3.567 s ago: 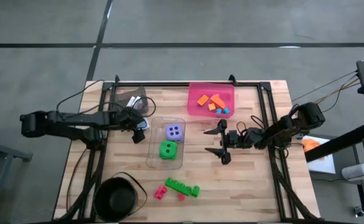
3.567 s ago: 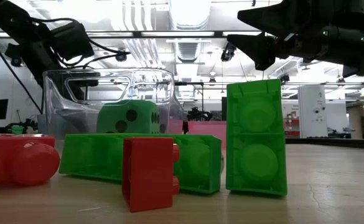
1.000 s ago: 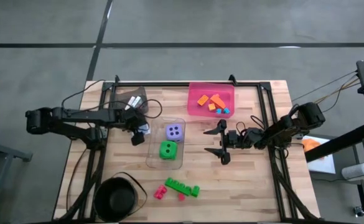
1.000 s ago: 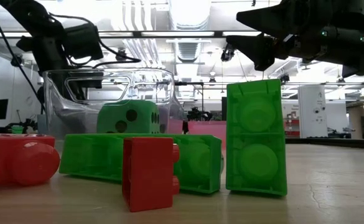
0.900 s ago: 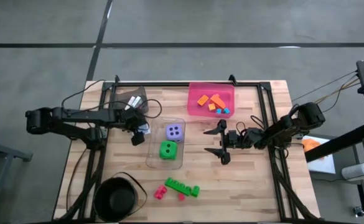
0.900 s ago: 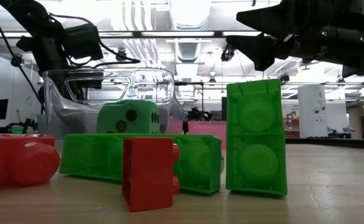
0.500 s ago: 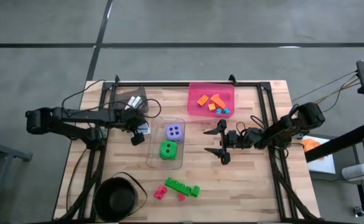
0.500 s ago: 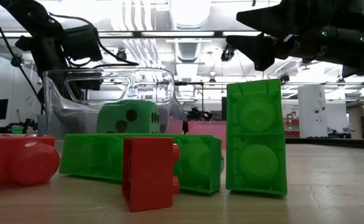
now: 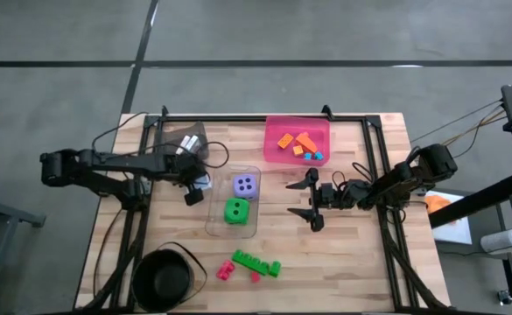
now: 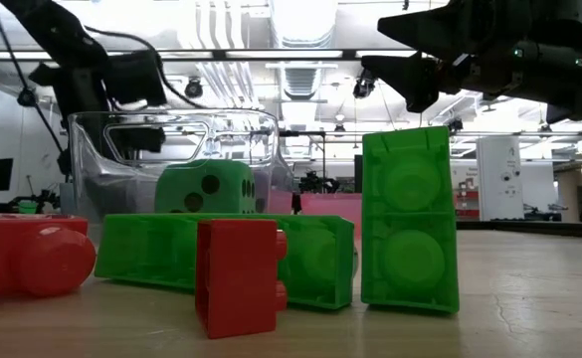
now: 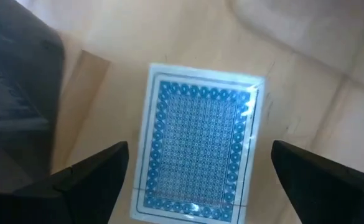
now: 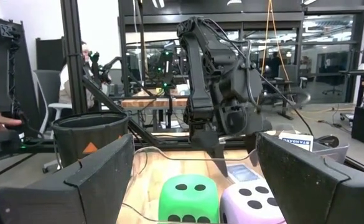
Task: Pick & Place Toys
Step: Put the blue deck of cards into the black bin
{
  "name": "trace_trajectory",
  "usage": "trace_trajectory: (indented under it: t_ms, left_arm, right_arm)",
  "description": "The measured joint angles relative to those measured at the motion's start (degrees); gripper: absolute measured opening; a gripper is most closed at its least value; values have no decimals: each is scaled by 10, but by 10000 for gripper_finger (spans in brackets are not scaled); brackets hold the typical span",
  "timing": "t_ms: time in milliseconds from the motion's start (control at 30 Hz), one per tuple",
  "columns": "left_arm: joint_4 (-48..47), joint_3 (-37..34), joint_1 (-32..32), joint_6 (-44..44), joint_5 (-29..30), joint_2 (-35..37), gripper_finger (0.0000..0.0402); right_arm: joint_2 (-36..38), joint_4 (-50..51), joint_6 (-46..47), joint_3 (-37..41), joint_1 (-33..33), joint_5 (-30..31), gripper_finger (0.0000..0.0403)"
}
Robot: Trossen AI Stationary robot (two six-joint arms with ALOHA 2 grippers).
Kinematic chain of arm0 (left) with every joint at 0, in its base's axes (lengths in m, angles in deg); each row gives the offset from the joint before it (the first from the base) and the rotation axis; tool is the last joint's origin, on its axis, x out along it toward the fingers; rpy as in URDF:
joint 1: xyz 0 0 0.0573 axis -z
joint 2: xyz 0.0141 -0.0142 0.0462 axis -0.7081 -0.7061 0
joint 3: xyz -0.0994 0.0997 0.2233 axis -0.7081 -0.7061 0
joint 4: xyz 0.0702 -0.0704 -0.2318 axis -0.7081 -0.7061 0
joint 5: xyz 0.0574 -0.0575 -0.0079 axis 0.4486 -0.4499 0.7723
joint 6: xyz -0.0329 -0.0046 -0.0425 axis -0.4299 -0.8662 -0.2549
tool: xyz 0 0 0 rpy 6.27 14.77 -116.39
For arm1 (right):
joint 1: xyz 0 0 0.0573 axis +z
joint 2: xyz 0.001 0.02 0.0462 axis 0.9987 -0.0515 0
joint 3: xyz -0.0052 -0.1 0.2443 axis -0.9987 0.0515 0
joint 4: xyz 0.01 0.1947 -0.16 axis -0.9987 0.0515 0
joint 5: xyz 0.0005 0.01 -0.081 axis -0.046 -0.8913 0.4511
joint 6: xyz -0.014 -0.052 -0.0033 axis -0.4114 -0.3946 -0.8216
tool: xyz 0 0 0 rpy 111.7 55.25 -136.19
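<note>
A blue-backed picture card [image 11: 200,146] lies flat on the table beside the clear bin [image 9: 217,203]; it also shows in the high view [image 9: 203,184]. My left gripper [image 11: 200,180] hangs open right over the card, one finger on each side, apart from it; it also shows in the high view [image 9: 194,184]. The purple die [image 9: 245,185] and the green die [image 9: 235,211] sit in the clear bin. Green bricks [image 9: 256,262] and pink bricks [image 9: 226,270] lie near the front edge. My right gripper [image 9: 311,199] waits open and empty right of the clear bin.
The pink bin [image 9: 273,131] at the back holds orange and teal bricks. The grey bin [image 9: 172,131] with a card box stands behind the left gripper. The black bowl [image 9: 162,280] sits at the front left. Bare wood lies at the front right.
My left gripper has come down a little over the card and opened wider. The card and the other toys have stayed where they were.
</note>
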Motion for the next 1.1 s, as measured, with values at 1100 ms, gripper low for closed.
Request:
trace_trajectory:
  t_ms: [1100]
  left_arm:
    - [-3, -2, 2, -59, 14, -45, 295]
  right_arm:
    - [0, 11, 2, 0, 0, 0, 336]
